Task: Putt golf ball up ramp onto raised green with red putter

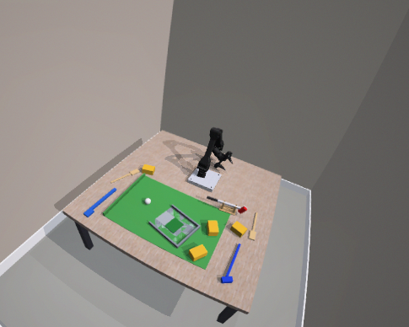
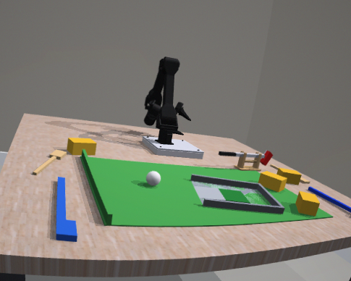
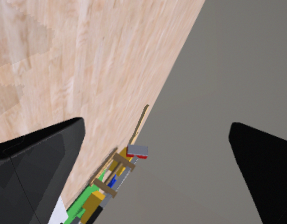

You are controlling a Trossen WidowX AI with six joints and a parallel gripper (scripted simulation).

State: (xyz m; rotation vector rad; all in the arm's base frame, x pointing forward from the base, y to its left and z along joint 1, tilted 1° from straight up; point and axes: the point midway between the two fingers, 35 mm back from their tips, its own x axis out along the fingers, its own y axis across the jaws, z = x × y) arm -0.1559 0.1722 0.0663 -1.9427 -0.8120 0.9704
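Note:
The red putter lies across a small wooden stand, with its red head at one end and its black handle at the other. The white golf ball rests on the green mat. The grey ramp leads to the darker raised green, inside dark rails. My gripper is open and empty, in the air beside the arm's base, away from the putter.
Yellow blocks stand on the mat beyond the rails; others stand near its corners. Blue mallets and pale wooden mallets lie at both sides. A low green wall edges the mat.

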